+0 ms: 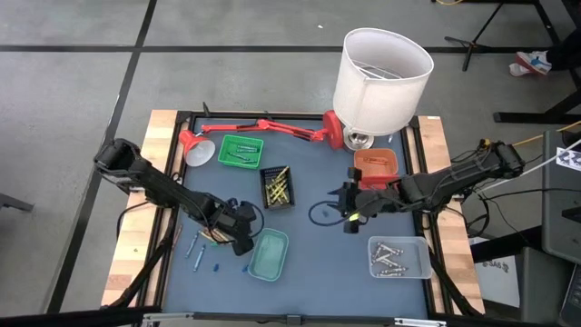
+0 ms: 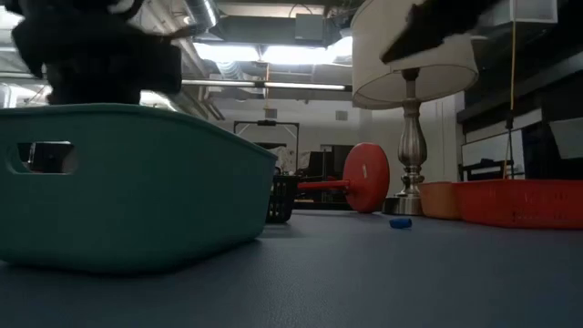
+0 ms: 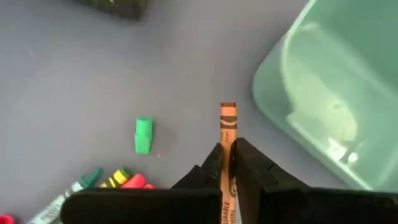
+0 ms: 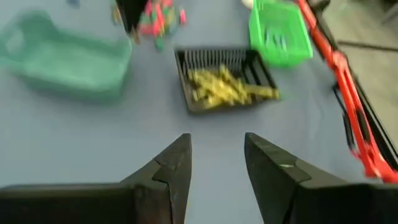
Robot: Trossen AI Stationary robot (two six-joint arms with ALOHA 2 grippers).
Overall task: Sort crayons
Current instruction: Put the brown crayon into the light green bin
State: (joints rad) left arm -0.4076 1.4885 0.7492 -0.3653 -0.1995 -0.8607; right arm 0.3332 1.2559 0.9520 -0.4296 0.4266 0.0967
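Left hand [image 1: 243, 238] beside tray [image 1: 269, 255], loose crayons [image 1: 195, 247] to its left.

Table mat [image 1: 313, 173]: matt blue-grey, smooth, faintly grained up close. Table edges [image 1: 136, 227]: pale bare wood planks.

Teal tray [image 2: 137, 187]: smooth plastic, soft sheen. Green tray [image 4: 278, 32] and black tray [image 4: 221, 79]: slotted plastic. Clear tray [image 1: 399, 257]: see-through plastic.

Orange crayon [image 3: 227, 134]: printed paper wrapper, matt; dull waxy tip. Loose green crayon piece [image 3: 143, 135]: bare wax, matt.

Lamp shade [image 1: 381, 77]: white cloth, matt. Lamp stem [image 2: 413, 137]: polished silvery metal, glossy.

Left gripper [image 3: 228, 165] fingers: black matt plastic.
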